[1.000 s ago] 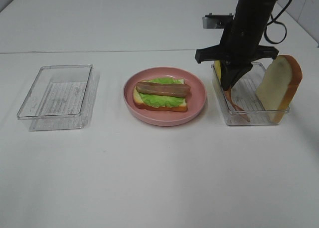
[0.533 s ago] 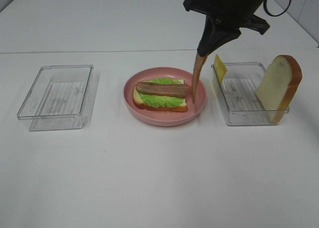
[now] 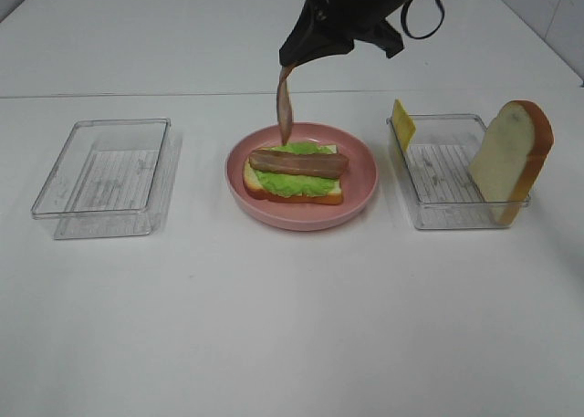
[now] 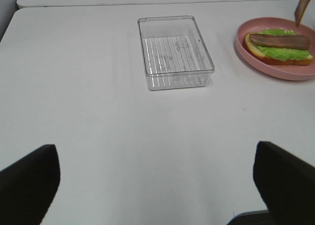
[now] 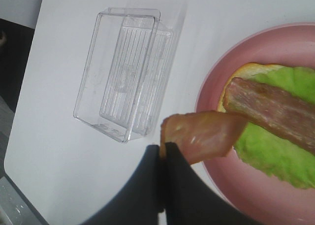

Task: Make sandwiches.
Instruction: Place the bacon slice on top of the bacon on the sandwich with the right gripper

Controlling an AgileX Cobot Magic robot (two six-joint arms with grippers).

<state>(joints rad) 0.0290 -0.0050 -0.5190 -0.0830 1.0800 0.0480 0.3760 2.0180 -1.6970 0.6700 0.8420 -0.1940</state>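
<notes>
A part-built sandwich (image 3: 294,172) lies on the pink plate (image 3: 363,161): a bread slice, green lettuce and one bacon strip (image 3: 299,162). My right gripper (image 3: 290,59) is shut on a second bacon strip (image 3: 285,111), which hangs above the plate's far edge; the right wrist view shows this strip (image 5: 204,134) over the plate's rim. A second bread slice (image 3: 511,159) leans upright in the right clear tray (image 3: 440,209), with a yellow cheese slice (image 3: 401,123) at the tray's far left corner. My left gripper's fingers (image 4: 29,178) are wide apart and empty, near the table's front.
An empty clear tray (image 3: 105,176) stands left of the plate; it also shows in the left wrist view (image 4: 173,51). A seam between two table tops runs behind the plate and trays.
My right gripper has lifted the bacon strip out of the right tray and carried it left, from over the tray to above the plate's far edge.
</notes>
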